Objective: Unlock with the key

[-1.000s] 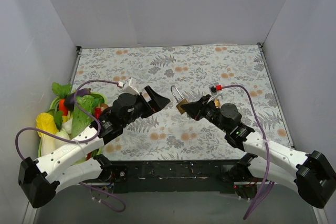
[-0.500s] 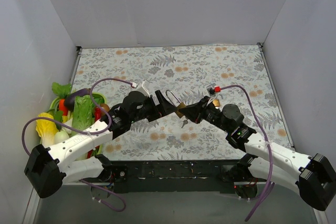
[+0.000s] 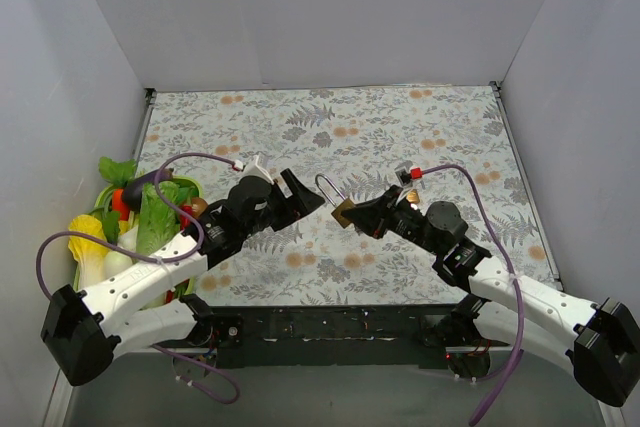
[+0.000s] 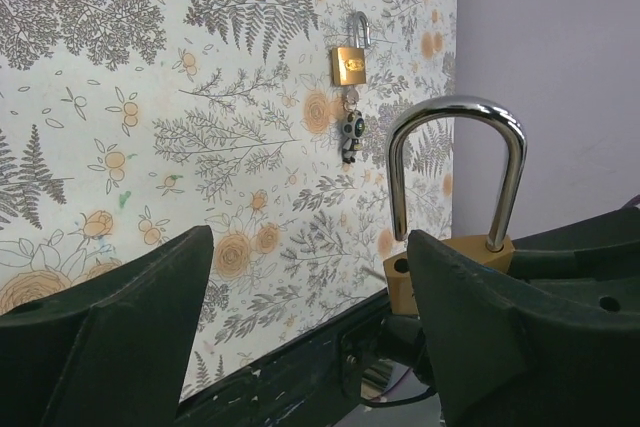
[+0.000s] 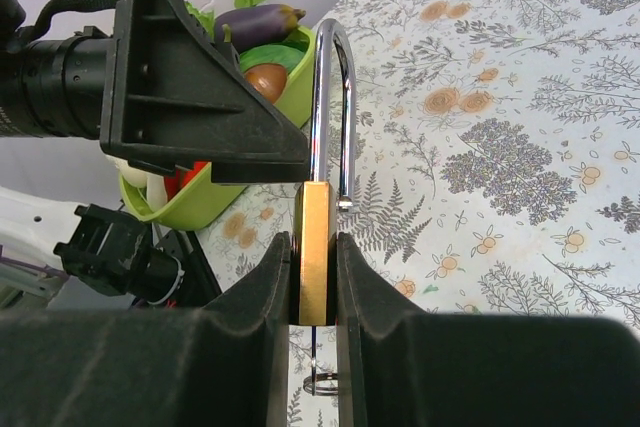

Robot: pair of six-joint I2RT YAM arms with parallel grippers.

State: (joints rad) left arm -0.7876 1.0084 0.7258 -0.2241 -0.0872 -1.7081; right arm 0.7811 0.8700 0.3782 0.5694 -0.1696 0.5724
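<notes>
Two fingers of the right gripper [image 3: 362, 213] clamp the brass padlock [image 5: 315, 232] by its flat sides. Its shackle [image 4: 455, 107] stands beyond their tips, and a key ring [image 5: 320, 384] hangs nearer the palm. Facing it, the left gripper [image 3: 310, 195] gapes, holding nothing. If it bumps the shackle, the lock may pivot in that thin pinch. Count: two grippers, one ring, and two padlocks, since a second padlock [image 4: 347, 62] lies far beyond.

Left gripper [image 4: 310, 242] gaping before a brass padlock [image 4: 450, 252]
Its shackle is standing open; a smaller padlock [image 4: 349, 62] with keys [image 4: 350, 132] is lying on the floral table [image 4: 150, 97].
</notes>
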